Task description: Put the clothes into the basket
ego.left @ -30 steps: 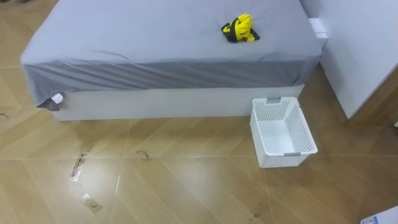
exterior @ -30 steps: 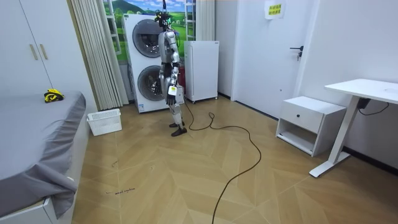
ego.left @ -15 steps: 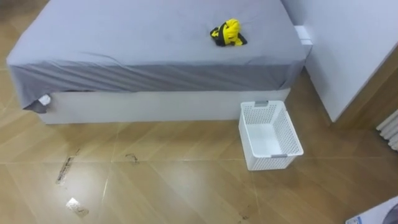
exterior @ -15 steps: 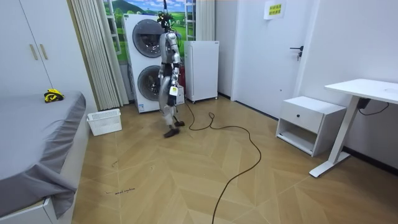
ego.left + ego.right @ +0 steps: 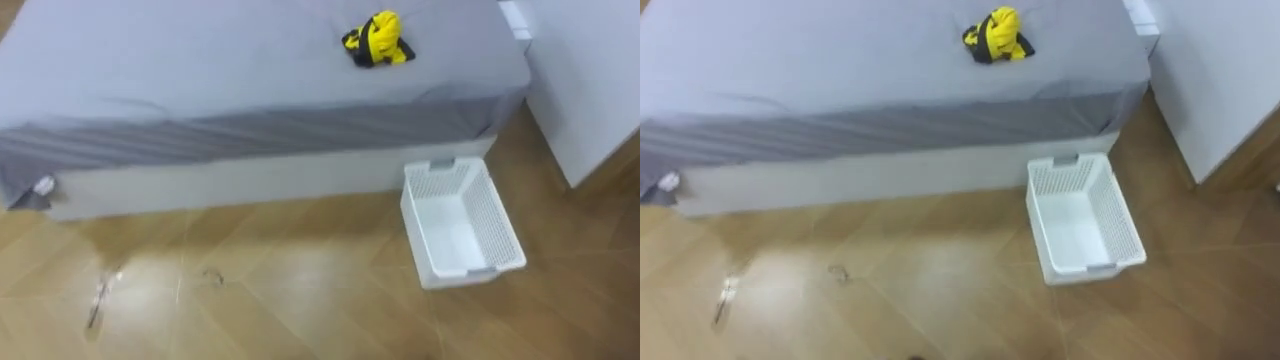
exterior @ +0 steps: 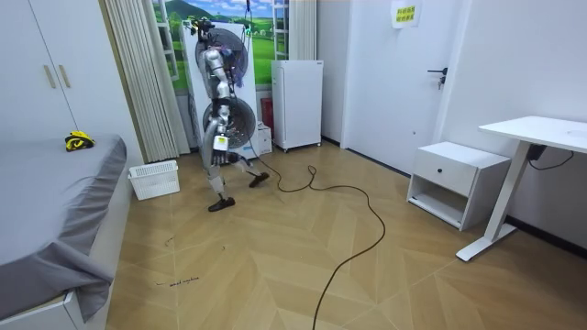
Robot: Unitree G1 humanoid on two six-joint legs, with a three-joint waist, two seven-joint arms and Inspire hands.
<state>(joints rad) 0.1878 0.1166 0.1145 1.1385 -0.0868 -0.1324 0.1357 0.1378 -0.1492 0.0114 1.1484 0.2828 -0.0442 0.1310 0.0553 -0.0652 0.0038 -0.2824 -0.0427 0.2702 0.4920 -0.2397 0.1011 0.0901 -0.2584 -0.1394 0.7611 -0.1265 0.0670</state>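
Yellow and black, the bundled clothes (image 5: 377, 40) lie on the grey-sheeted bed (image 5: 200, 60), towards its far right part, resting on the sheet and well clear of its edges. The white basket (image 5: 498, 215) stands upright on the wooden floor (image 5: 300, 310), its mouth facing up. It sits just beside the near side of the bed close to the bed's right end, with one short end towards the bed. Its walls are perforated and each short end has a grey handle. The clothes are on the bed and not in the basket; the two are apart, with the bed's edge and hanging sheet between them. A white cabinet (image 5: 590, 80) stands to the right of the bed and basket. On the near left floor there are a few dark scuff marks (image 5: 100, 300).

In the room view the robot is in front of the stacked washing machines (image 6: 193, 92), mid-stride, one foot forward and the other behind it, facing the room view's left where the basket (image 6: 154, 179) and bed (image 6: 55, 202) are. The clothes (image 6: 79, 141) show as a small yellow bundle at the bed's far end. The robot's left hand (image 6: 219, 154) hangs by its hip, away from both basket and clothes, holding neither; it is too small to tell whether it is open or closed. A small white fridge (image 6: 296, 103) stands just beside the washing machines, and a white desk (image 6: 541, 133) and low drawer unit (image 6: 457, 179) stand at the room view's right.
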